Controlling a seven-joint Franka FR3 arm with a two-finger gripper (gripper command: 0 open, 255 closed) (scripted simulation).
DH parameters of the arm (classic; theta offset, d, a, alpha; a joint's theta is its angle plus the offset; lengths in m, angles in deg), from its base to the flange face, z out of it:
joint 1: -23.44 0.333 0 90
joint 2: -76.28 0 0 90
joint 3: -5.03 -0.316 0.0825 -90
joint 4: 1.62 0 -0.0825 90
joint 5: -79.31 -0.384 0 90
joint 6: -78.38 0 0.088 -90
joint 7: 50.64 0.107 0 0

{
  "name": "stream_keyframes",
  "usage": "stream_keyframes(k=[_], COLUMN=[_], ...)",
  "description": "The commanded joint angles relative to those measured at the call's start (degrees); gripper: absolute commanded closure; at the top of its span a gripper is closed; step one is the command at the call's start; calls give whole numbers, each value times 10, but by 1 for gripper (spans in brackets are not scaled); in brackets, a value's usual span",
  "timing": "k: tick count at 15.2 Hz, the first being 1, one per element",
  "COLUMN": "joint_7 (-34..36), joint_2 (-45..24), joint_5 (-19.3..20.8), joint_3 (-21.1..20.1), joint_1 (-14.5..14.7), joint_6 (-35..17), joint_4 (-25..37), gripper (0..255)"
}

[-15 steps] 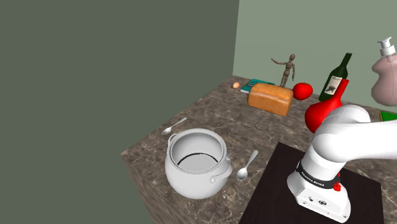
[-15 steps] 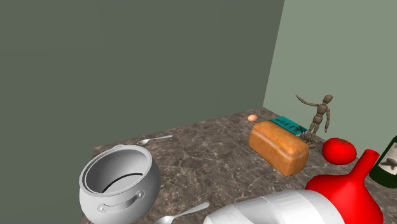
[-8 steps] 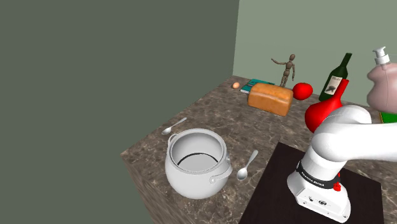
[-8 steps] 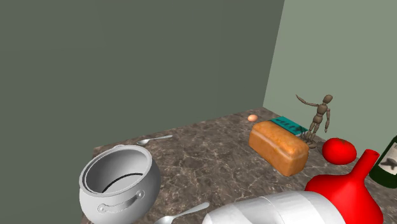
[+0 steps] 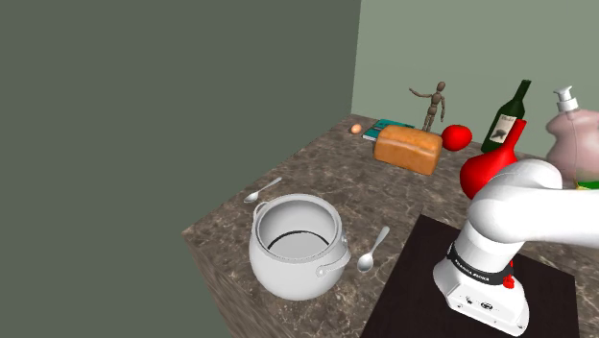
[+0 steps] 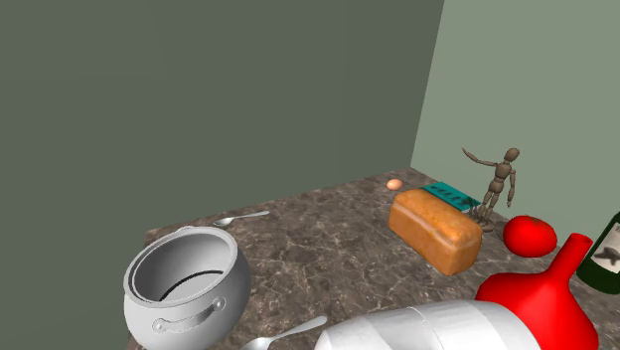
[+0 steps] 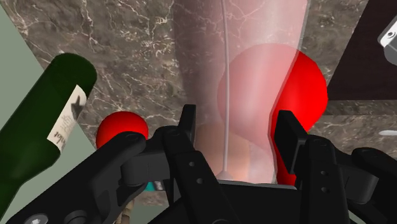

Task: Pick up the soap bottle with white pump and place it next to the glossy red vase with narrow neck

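Note:
The soap bottle (image 5: 573, 142) is pale pink and see-through with a white pump on top. It hangs at the shoulder view's right edge, just right of the glossy red vase (image 5: 490, 165). In the wrist view my gripper (image 7: 236, 137) is shut on the soap bottle (image 7: 242, 70), one black finger on each side of its body. The red vase (image 7: 299, 83) shows through the bottle, with the marble counter (image 7: 127, 51) under it. The vase (image 6: 542, 298) also stands at the second exterior view's lower right, behind the white arm (image 6: 427, 328).
A green wine bottle (image 5: 507, 117) stands behind the vase, a red tomato (image 5: 456, 136), a bread loaf (image 5: 408, 148), a wooden mannequin (image 5: 434, 104), a teal book and an egg (image 5: 356, 128) farther back. A grey pot (image 5: 296, 245) and two spoons lie near the counter's front. The dark stand (image 5: 461, 288) holds the arm's base.
The soap bottle has come down and drifted slightly toward the shoulder view's left, nearer the red vase. My grip on it is unchanged.

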Motion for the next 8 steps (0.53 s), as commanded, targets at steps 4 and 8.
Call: stream_keyframes(k=[4, 8], joint_7=[-2, -4], joint_2=[19, 33], joint_5=[19, 35], joint_3=[18, 34], joint_1=[-12, -20], joint_6=[-22, -39], joint_4=[-34, -57], gripper=[255, 255])
